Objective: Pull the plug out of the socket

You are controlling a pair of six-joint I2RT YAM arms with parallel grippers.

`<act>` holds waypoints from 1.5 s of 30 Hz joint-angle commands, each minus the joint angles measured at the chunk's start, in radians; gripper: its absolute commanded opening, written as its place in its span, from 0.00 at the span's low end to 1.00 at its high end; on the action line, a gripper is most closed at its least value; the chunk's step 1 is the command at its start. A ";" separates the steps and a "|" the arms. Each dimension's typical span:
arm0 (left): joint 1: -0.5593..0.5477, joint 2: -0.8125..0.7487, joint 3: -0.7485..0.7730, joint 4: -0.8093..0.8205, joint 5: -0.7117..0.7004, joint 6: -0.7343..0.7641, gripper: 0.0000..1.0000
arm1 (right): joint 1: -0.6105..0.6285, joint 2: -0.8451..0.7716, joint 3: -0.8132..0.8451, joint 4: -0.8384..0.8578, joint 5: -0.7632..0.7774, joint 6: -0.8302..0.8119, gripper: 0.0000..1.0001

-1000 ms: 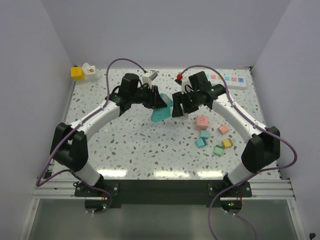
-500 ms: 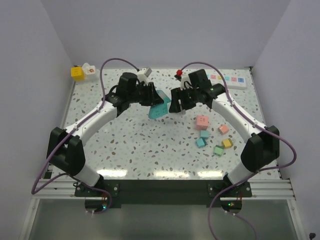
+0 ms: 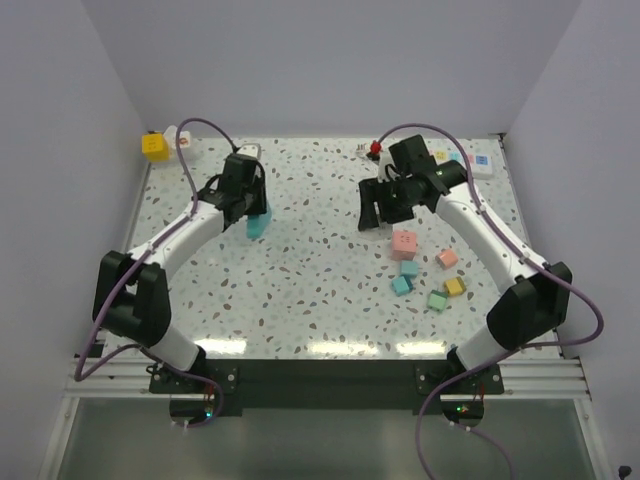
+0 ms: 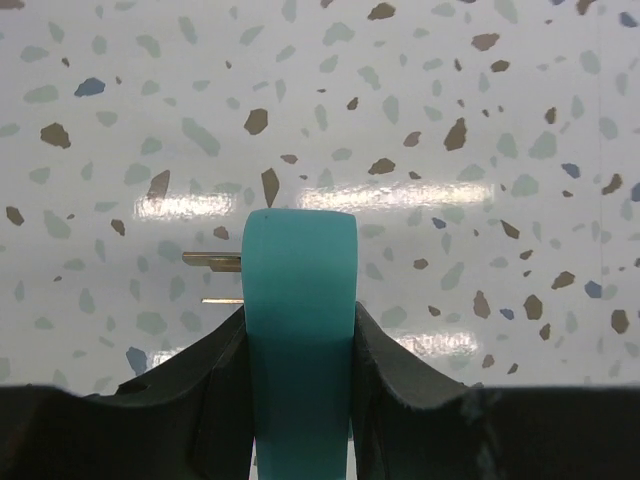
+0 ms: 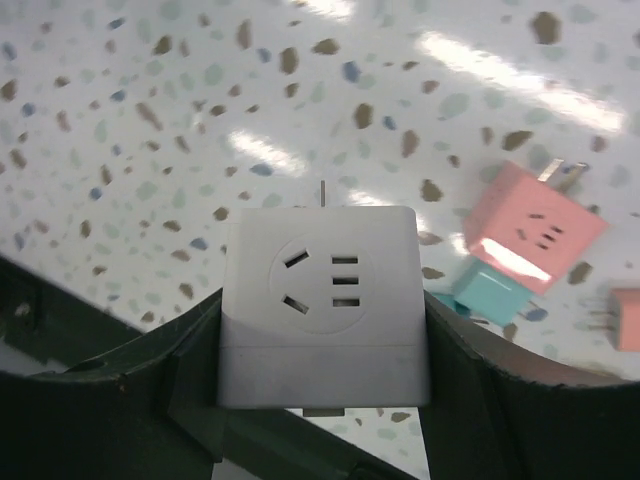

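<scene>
Plug and socket part company: the two arms, nose to nose over the far middle of the speckled white table (image 3: 300, 300) a second ago, have swung apart, each carrying off its half. The left gripper (image 4: 300, 320) is clamped on the teal rounded plastic plug (image 4: 300, 260), whose two bare metal prongs (image 4: 212, 262) stick out into open air, now over the far left of the table. The right gripper (image 5: 322, 320) is closed round the white cube-shaped plastic socket block (image 5: 322, 280), its empty pin holes facing the camera, held right of centre and well apart from the plug. By that evidence the pull itself looks done; only setting the pieces down would appear to remain.

The count: one teal plug, one white socket block, and one white oblong power strip (image 3: 480, 161) lying untouched at the far right edge. Six loose small coloured blocks sit near the right arm: two pink (image 3: 404, 243), two teal (image 3: 401, 285), one yellow (image 3: 454, 287), one green (image 3: 437, 300). A yellow cube (image 3: 153, 146) with a white piece (image 3: 181, 140) beside it stands in the far left corner.
</scene>
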 commanded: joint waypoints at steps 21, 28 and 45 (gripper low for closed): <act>-0.009 -0.192 -0.090 0.154 0.164 0.007 0.00 | -0.185 0.353 -0.181 0.639 0.757 0.305 0.00; -0.009 -0.187 -0.107 0.172 0.181 0.003 0.00 | -0.184 0.398 -0.225 0.615 0.673 0.317 0.00; -0.009 -0.160 -0.131 0.206 0.224 0.000 0.00 | -0.184 0.284 -0.429 0.486 0.497 0.385 0.58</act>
